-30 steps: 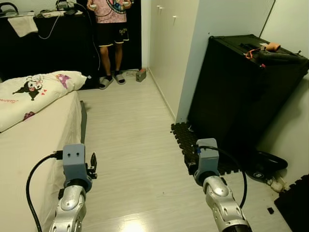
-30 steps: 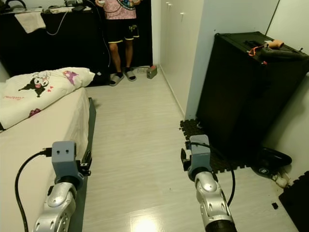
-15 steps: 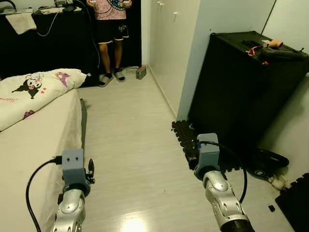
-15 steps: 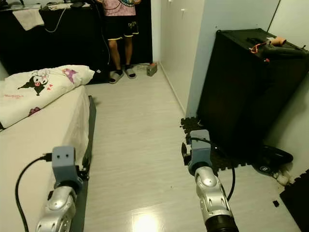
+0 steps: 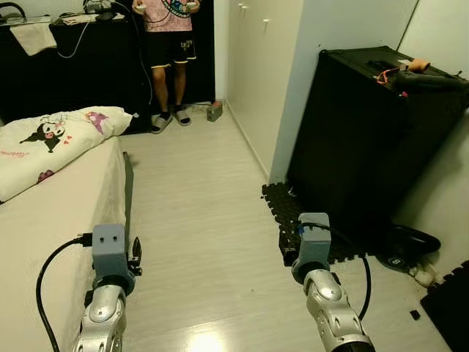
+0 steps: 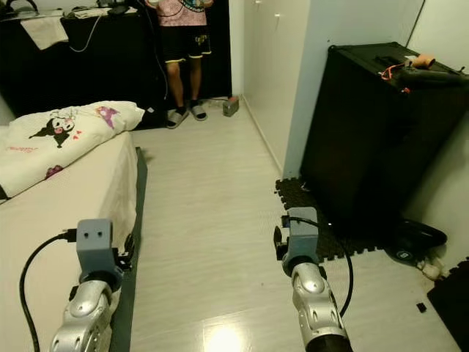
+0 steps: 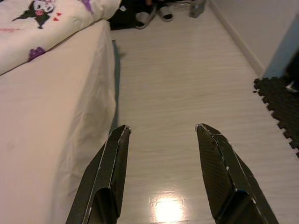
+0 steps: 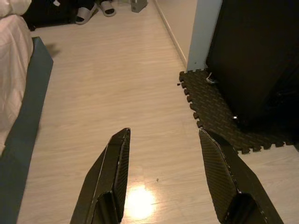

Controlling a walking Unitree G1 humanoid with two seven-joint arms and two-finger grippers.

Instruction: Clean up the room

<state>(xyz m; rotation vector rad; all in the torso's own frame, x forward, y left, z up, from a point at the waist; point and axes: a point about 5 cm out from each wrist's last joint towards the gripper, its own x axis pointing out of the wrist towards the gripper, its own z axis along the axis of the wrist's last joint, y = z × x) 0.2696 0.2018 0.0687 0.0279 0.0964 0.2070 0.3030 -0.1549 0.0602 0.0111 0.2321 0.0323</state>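
a bed (image 5: 44,213) lies along the floor's left edge, a black cabinet (image 5: 366,139) and foam mats (image 5: 293,216) along its right, a person (image 5: 167,44) at the far end. left gripper (image 7: 161,133) and right gripper (image 8: 163,135) hang spread wide and empty, the view barely shifted from a second ago.

A bed (image 5: 44,220) lies at nine o'clock, with a pillow (image 5: 51,139) at its far end. A cabinet (image 5: 366,139) stands at two o'clock, foam mats (image 5: 282,209) at its foot. A person (image 5: 168,59) stands at twelve o'clock, far across the floor (image 5: 198,213).

Home bedroom here: bed (image 5: 51,213) w/ cartoon-print pillow (image 5: 55,136), white closet doors (image 5: 253,44), pale wood floor (image 5: 198,213), black cabinet (image 5: 366,132), foam mat (image 5: 282,209).
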